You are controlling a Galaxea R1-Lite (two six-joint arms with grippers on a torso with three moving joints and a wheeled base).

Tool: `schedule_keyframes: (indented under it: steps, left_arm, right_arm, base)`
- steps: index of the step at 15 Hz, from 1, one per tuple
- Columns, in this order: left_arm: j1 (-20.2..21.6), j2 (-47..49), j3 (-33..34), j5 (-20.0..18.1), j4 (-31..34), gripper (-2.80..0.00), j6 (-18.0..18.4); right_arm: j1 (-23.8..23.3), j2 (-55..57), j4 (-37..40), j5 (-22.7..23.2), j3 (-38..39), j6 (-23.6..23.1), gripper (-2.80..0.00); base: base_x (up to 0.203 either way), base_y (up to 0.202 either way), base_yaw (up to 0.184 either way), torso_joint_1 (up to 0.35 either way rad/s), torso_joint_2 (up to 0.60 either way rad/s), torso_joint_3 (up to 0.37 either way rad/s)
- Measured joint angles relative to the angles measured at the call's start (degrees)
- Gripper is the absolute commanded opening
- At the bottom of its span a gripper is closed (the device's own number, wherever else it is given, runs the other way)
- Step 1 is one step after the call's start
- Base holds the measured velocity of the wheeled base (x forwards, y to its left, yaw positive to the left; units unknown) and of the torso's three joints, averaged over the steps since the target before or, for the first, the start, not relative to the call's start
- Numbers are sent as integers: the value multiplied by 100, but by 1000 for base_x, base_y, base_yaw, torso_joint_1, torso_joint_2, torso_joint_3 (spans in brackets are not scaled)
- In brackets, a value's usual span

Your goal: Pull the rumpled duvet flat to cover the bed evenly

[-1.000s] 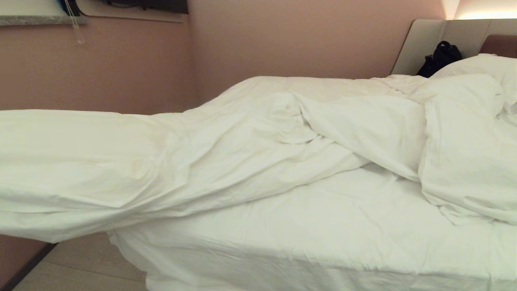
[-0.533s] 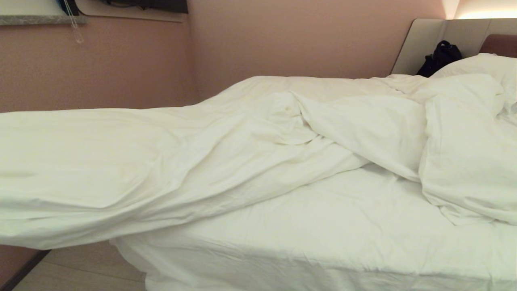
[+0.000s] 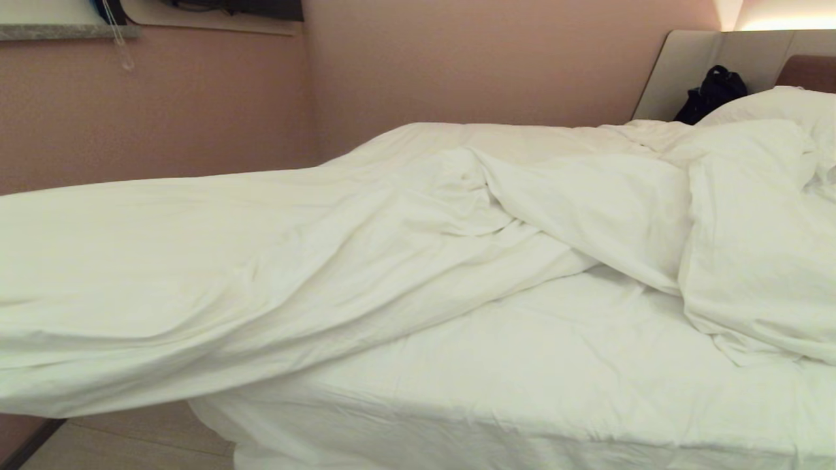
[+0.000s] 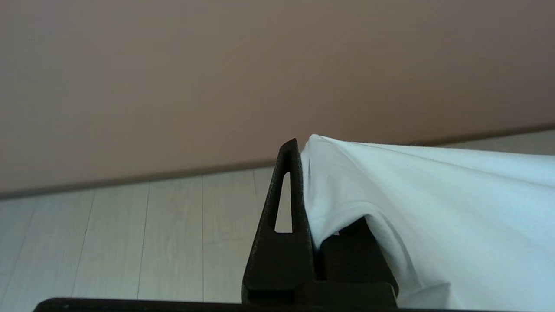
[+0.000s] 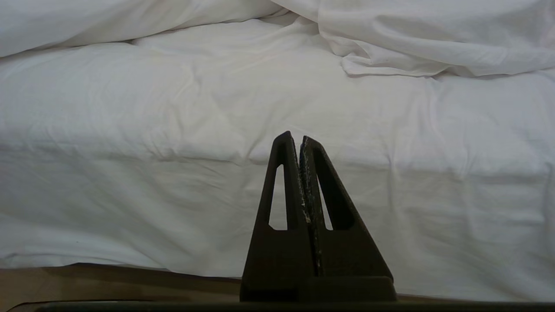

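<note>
The white duvet [image 3: 274,261] lies rumpled along the far side of the bed [image 3: 522,391] and stretches off its foot to the left, held in the air above the floor. Out of the head view, my left gripper [image 4: 303,149] is shut on a fold of the duvet [image 4: 412,195], which drapes over one finger and hides it. My right gripper [image 5: 295,138] is shut on nothing and points at the side of the bed [image 5: 173,173], low by its edge. The near half of the mattress sheet is bare.
Pillows [image 3: 777,111] and a black bag [image 3: 712,91] sit at the headboard on the right. A pink wall [image 3: 196,111] stands behind the stretched duvet. Pale plank floor [image 4: 130,234] meets a dark skirting ahead of the left gripper.
The stretched left part of the duvet has sunk lower and pulled further left, with its upper edge now sloping down to the left. The right arm has not moved.
</note>
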Motion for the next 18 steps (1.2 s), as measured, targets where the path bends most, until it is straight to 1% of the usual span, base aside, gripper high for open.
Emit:
schedule_keyframes:
  steps: [2,5,12,13,18]
  left_arm:
    - [11,48,81,-3,-2,-280,-1]
    - [19,74,134,-138,-10,-280,-1]
    - [37,139,370,-193,-20,-280,-6]
    - [39,130,418,-226,-17,0,-6]
    - [34,15,614,-305,-28,0,31]
  right_arm:
    - [0,0,-5,0,0,0,-280]
    - [0,0,-2,0,0,2,-280]
    - [0,0,-2,0,0,2,-280]
    - [0,0,-2,-3,0,0,-280]
    - [0,0,-2,0,0,0,-280]
  base:
    - [0,0,0,0,0,0]
    - [0,0,0,0,0,0]
    - [0,0,0,0,0,0]
    - [0,0,0,0,0,0]
    - [0,0,0,0,0,0]
